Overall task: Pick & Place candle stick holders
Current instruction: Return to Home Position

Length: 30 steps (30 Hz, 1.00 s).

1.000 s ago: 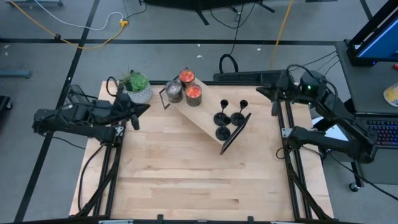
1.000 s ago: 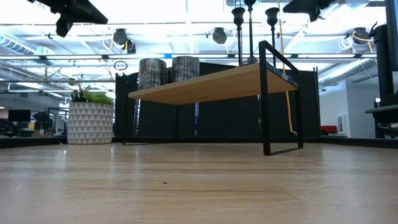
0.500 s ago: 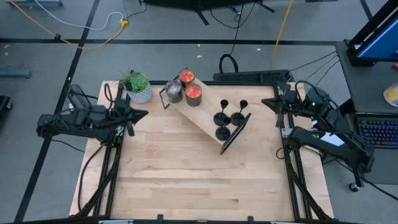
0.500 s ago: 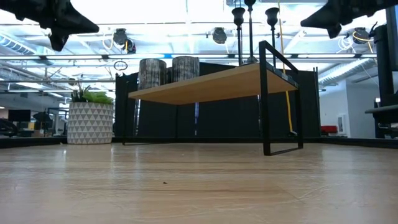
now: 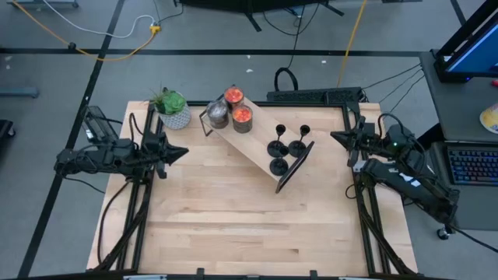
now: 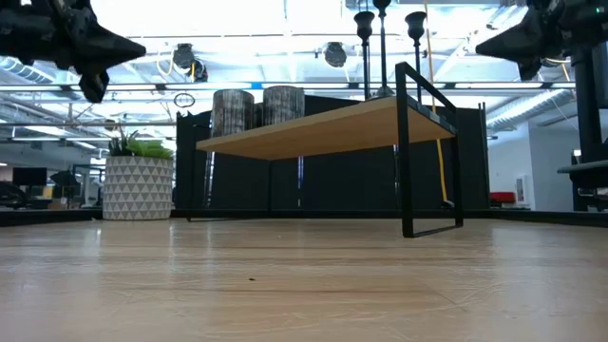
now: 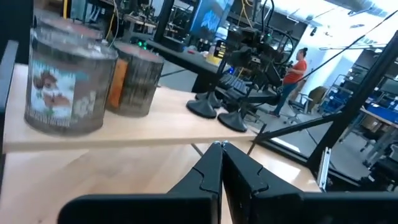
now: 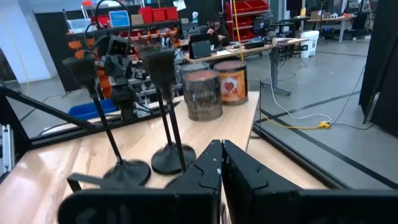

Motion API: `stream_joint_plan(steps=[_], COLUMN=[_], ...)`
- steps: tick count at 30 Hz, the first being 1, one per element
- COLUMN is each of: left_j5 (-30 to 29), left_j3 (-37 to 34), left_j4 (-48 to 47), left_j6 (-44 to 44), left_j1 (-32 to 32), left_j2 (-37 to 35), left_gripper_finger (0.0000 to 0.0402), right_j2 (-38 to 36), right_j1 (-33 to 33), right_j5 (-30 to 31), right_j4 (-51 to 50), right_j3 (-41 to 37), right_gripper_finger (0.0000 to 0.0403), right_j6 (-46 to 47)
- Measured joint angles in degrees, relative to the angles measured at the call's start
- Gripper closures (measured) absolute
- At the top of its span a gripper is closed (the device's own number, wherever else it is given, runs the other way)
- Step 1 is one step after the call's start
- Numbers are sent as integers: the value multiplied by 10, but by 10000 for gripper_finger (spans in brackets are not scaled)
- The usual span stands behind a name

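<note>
Three black candle stick holders (image 5: 286,148) stand on their round bases at the right end of a slanted wooden shelf (image 5: 261,144). In the low view their cups (image 6: 364,19) rise above the shelf top. My left gripper (image 5: 185,152) hangs shut above the table's left part, pointing level toward the shelf, and touches nothing. My right gripper (image 5: 333,137) hangs shut by the table's right edge, pointing at the holders (image 8: 168,112), well short of them. The left wrist view shows the holders' bases (image 7: 217,113) beyond the shut fingers (image 7: 211,165).
Three candle jars (image 5: 232,110) stand on the shelf's far left end. A potted plant (image 5: 173,107) stands at the table's far left corner. The shelf has black metal legs (image 6: 408,152). Bare wooden table (image 5: 249,225) lies between the shelf and the near edge.
Both arms have come down while staying shut. My left gripper has sunk and shifted a little toward the near edge. My right gripper has sunk and drawn back toward the table's right edge and near side. Nothing on the table has moved.
</note>
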Motion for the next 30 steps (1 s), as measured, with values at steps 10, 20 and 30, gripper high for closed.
stream_joint_plan(steps=[10, 20, 30], left_j5=[14, 27, 89], left_j3=[-80, -116, -116], left_j4=[9, 30, 24], left_j6=[-26, -40, -36], left_j1=[0, 0, 0], left_j2=[-51, -52, -52], left_gripper_finger=[383, 387, 371], right_j2=[-65, -70, -71], right_j1=[0, 0, 0], right_j5=[-1, 0, 1], right_j4=[-6, 32, 56], right_j3=[-46, -117, -187], right_gripper_finger=[403, 403, 403], right_j6=[9, 82, 120])
